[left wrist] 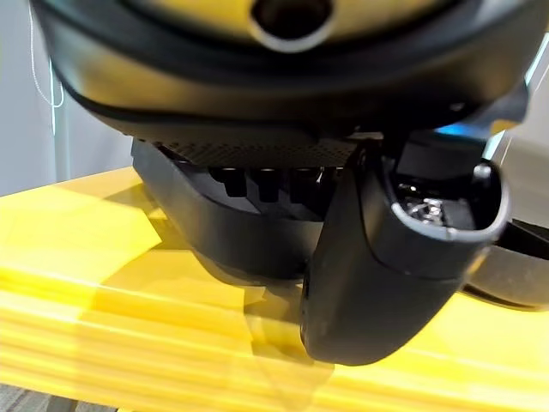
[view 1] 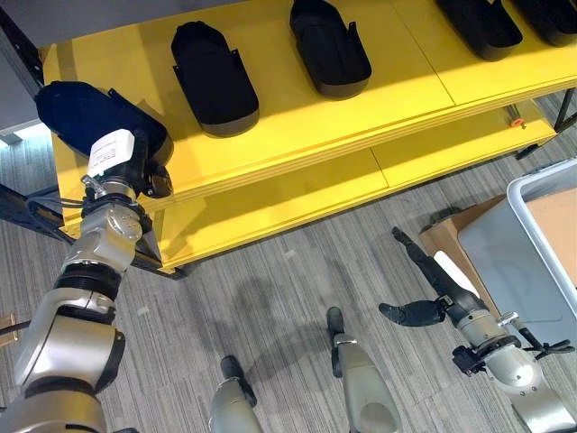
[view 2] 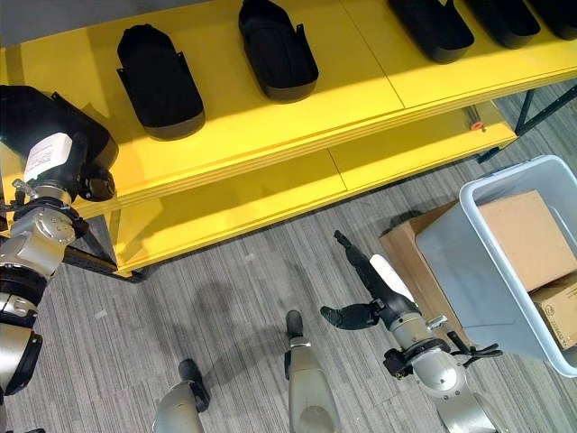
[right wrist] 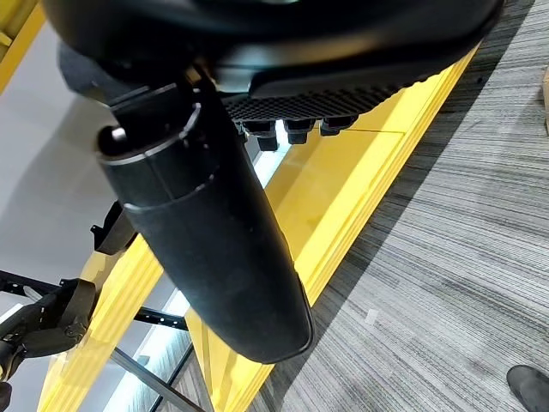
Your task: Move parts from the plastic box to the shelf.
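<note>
left hand [view 1: 126,167] at black part [view 1: 86,115], lying lengthwise along shelf [view 1: 270,135] corner | right hand [view 2: 370,289] hanging slack, fingers straight | plastic box [view 2: 469,271] holding cardboard boxes [view 2: 523,234]

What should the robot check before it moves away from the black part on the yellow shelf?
1. Black part is over the yellow shelf: ok, at the shelf's left end.
2. Part rests flat on the shelf: cannot tell, the left wrist view shows its underside close to the board.
3. Left hand has a grip on the part: cannot tell, its fingers are hidden.
4. Room beside the neighbouring part: ok, a clear gap.
5. Right hand out of the way: ok, open, low over the floor.
6. Plastic box within view for the next part: ok.
</note>
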{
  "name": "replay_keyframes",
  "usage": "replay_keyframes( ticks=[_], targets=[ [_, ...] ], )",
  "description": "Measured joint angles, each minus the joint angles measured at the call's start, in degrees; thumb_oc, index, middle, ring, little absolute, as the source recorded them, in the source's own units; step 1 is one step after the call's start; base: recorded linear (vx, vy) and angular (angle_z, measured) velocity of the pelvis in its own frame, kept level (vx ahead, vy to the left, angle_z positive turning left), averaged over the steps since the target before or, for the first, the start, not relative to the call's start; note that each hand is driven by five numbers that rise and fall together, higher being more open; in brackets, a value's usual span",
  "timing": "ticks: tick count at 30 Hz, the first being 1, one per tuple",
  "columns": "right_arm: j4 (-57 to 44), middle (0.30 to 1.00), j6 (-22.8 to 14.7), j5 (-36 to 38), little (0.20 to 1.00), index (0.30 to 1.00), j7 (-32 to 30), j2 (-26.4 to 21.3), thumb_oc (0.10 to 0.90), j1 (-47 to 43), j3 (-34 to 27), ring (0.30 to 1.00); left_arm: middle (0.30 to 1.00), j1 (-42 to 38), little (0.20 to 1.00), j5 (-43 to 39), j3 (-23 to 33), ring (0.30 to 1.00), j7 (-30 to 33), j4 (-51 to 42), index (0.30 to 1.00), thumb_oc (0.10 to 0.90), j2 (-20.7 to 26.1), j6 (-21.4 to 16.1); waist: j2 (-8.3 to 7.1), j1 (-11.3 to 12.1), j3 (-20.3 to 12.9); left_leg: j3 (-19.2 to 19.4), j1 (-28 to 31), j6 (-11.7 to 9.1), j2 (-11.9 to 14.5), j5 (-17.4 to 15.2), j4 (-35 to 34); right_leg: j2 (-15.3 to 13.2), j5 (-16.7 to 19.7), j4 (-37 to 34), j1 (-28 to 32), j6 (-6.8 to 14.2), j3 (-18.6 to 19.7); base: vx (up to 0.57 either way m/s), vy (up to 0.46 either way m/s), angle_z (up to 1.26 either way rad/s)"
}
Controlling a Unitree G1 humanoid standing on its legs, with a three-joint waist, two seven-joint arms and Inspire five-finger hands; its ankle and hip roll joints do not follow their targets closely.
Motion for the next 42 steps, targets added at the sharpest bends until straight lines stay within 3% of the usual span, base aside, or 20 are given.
replay_keyframes(
  ticks=[9,13,28,39,42],
  targets=[
    [-0.01,1.0,0.01,0.0,1.0,1.0,0.37,0.0,0.9,0.11,-0.05,1.0,1.0,0.01,1.0,0.84,-1.33,1.0,-2.88,1.15,1.0,0.9,0.4,-0.91,0.0,0.4,0.0,-0.42,-1.02,0.5,0.21,-0.99,1.33,0.0,-0.02,0.26,-0.35,0.07,-0.01,0.0,0.0,0.0],
    [-0.02,1.0,0.02,0.0,1.0,1.0,1.05,0.0,0.9,0.04,-0.09,1.0,1.0,-0.58,1.0,6.14,-6.92,1.0,-3.81,0.04,1.0,0.9,4.44,-0.95,0.0,0.6,0.0,-0.46,-1.14,0.48,0.57,-0.98,1.37,0.22,0.0,0.27,-0.45,0.05,-0.1,0.0,0.0,0.0],
    [-0.02,1.0,-0.02,0.0,1.0,1.0,1.2,-0.45,0.9,0.12,-0.33,1.0,1.0,-0.35,1.0,16.8,-12.56,1.0,-3.89,0.24,1.0,0.9,10.94,-1.49,0.0,1.05,0.0,-0.66,-1.23,0.44,0.53,-0.96,1.48,0.21,0.01,0.59,-0.42,-0.06,-0.32,0.0,0.0,0.0],
    [-0.02,1.0,-0.04,-0.01,1.0,1.0,1.31,-0.65,0.9,0.79,-0.5,1.0,1.0,0.6,1.0,17.81,-10.8,1.0,-3.94,-0.06,1.0,0.9,11.27,-2.23,0.02,1.24,-0.01,-1.25,-1.8,0.53,0.34,-1.01,1.92,-0.08,-0.02,0.65,-0.43,-0.03,-0.68,0.0,0.003,0.01],
    [-0.03,1.0,-0.03,-0.02,1.0,1.0,1.77,-0.64,0.9,1.02,-1.05,1.0,1.0,2.49,1.0,13.61,-6.61,1.0,-4.73,-1.01,1.0,0.9,10.93,-2.22,0.01,1.18,-0.01,-1.3,-1.84,0.54,0.36,-1.02,1.93,-0.14,-0.03,0.68,-0.46,-0.02,-0.68,0.0,0.0,0.0]
  ],
)
